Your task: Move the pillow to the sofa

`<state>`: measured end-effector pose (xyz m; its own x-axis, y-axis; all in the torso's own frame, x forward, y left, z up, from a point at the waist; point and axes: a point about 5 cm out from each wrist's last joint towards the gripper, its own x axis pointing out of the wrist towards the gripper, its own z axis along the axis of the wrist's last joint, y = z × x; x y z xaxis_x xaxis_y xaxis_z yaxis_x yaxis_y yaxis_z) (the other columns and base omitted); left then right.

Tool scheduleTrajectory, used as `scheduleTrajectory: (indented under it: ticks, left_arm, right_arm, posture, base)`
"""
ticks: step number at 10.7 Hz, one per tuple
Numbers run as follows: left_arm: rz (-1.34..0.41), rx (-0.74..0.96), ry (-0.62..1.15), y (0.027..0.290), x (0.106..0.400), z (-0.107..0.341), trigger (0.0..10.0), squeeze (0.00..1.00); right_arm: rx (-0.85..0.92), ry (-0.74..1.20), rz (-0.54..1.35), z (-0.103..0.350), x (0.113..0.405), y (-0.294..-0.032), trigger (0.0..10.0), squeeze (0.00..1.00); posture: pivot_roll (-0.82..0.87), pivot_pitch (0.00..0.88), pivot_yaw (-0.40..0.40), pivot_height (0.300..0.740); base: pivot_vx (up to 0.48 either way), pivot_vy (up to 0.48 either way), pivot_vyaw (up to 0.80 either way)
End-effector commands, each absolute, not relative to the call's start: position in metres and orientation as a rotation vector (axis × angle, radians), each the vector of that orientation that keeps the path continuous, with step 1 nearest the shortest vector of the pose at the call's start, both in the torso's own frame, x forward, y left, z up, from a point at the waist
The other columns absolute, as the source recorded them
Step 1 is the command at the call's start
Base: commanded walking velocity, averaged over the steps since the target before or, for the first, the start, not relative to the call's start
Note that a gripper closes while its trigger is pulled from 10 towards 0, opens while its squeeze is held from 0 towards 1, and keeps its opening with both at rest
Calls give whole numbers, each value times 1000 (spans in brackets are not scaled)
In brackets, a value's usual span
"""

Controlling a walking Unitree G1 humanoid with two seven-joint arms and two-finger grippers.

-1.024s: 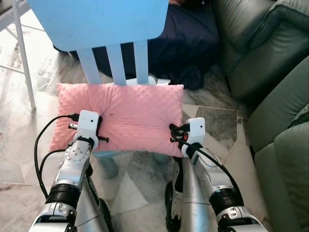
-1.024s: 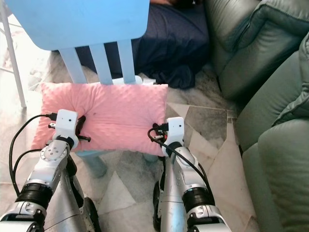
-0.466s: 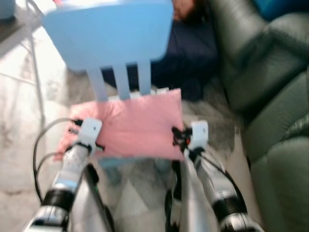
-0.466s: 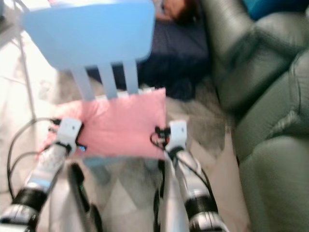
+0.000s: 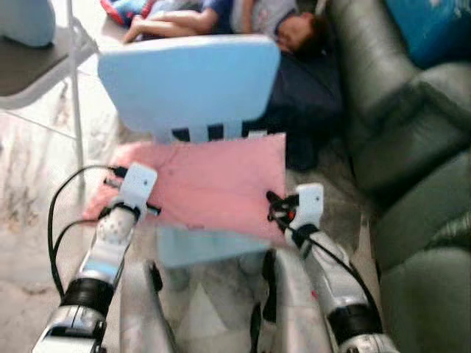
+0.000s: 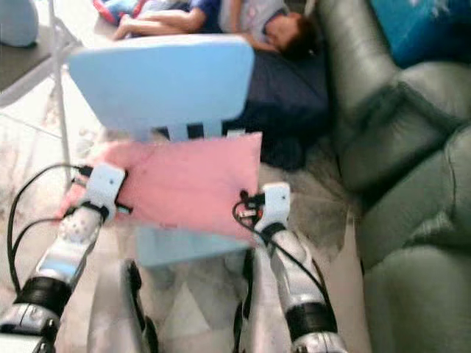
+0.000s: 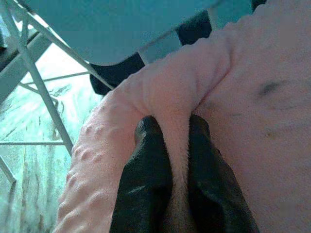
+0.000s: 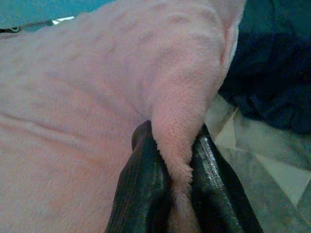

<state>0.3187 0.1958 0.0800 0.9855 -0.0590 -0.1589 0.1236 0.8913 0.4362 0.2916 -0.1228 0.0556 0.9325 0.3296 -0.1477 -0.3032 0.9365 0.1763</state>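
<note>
A pink dimpled pillow hangs lifted above the seat of a light blue chair, stretched between my two arms. My left gripper is shut on the pillow's left edge; the left wrist view shows a fold of pink fabric pinched between both black fingers. My right gripper is shut on the pillow's right edge, where fabric is squeezed between the fingers. The dark green sofa stands to the right.
A person lies on the floor behind the chair, on dark navy bedding. A metal-legged chair stands at far left. A blue box-like object is by the sofa. Marble floor lies to the left.
Both grippers have raised the pillow off the chair seat, still shut on its edges. The camera has tilted up, bringing the lying person and more of the sofa into view.
</note>
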Motion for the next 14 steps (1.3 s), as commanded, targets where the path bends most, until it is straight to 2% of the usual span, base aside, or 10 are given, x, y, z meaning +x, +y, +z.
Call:
scheduleTrajectory:
  ticks: [1, 7, 9, 14]
  left_arm:
    - [-66, 435, 149, 203, 317, 80, 10000, 0]
    - [-131, 342, 100, 186, 319, 84, 10000, 0]
    - [-88, 303, 49, 182, 323, 91, 10000, 0]
    - [-62, 307, 29, 172, 322, 90, 10000, 0]
  right_arm:
    - [152, 175, 263, 56, 289, -137, 10000, 0]
    - [125, 133, 204, 70, 294, -146, 10000, 0]
    - [126, 120, 188, 70, 292, -150, 10000, 0]
    - [137, 150, 166, 66, 287, -148, 10000, 0]
  posture:
    - [-60, 76, -58, 593]
    - [-87, 77, -54, 698]
    - [-98, 78, -47, 733]
    - [-97, 80, -45, 740]
  base:
    - [0, 0, 0]
    - [0, 0, 0]
    - [0, 0, 0]
    - [0, 0, 0]
